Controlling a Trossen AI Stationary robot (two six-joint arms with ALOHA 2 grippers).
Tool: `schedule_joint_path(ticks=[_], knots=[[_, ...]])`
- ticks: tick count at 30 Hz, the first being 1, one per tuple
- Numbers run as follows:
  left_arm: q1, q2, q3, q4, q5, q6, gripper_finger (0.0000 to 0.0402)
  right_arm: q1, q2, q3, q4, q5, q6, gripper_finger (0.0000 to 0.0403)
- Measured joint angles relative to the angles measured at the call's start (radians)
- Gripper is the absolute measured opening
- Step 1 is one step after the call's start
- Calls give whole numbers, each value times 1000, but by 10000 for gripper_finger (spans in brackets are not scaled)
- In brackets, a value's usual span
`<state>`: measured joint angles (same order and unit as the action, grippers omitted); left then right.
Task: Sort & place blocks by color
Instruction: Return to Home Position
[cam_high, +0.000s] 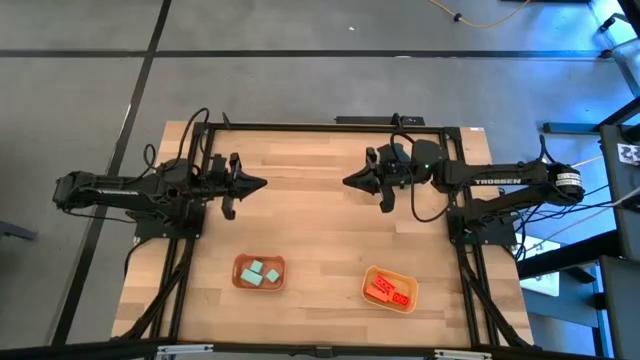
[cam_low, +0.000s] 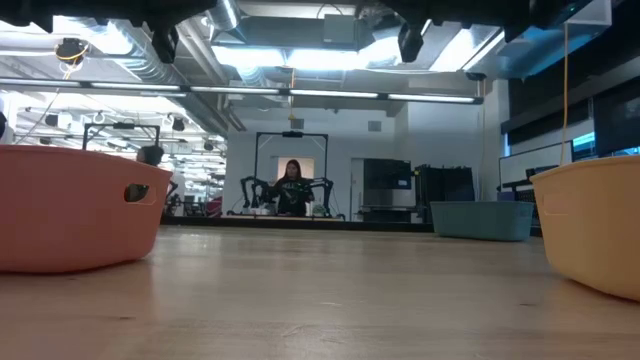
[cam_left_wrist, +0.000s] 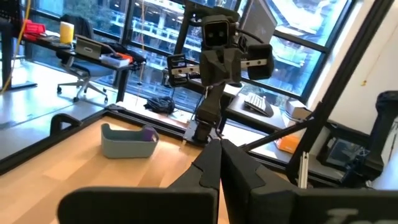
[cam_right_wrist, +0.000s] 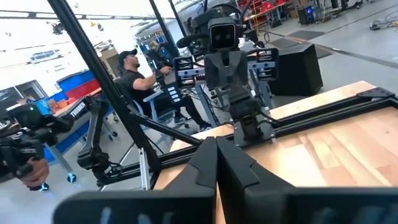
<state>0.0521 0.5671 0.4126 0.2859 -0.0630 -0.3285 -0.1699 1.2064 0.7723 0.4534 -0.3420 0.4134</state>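
Both grippers hang shut above the middle of the table, tips facing each other: my left gripper (cam_high: 262, 183) (cam_left_wrist: 219, 163) and my right gripper (cam_high: 347, 182) (cam_right_wrist: 216, 159). Neither holds anything. The teal cubes (cam_high: 262, 272) lie in a pink tray (cam_high: 240, 281) near the table's near edge. The red bricks (cam_high: 388, 291) lie in an orange tray (cam_high: 370, 276) to its right. A purple block (cam_left_wrist: 148, 132) sticks up from a blue-grey cup (cam_left_wrist: 127, 143) that stands on the table by the right arm's side.
The low view shows the pink tray (cam_low: 70, 205) on the left, the orange tray (cam_low: 595, 225) on the right and the blue-grey cup (cam_low: 481, 220) farther back. Bare wood lies between the grippers and the trays. People (cam_right_wrist: 134, 74) (cam_low: 293, 185) are in the room beyond.
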Motion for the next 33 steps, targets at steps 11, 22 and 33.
schedule_joint_path(ticks=[11,22,33], knots=[[0,-299,0,-209,28,76,0,0,0,0,-1,-1,8,0],[0,-556,-109,-170,81,95,0,0,0,0,-12,-2,51,0],[0,-564,-347,71,130,7,0,1,0,0,-10,-1,102,0]])
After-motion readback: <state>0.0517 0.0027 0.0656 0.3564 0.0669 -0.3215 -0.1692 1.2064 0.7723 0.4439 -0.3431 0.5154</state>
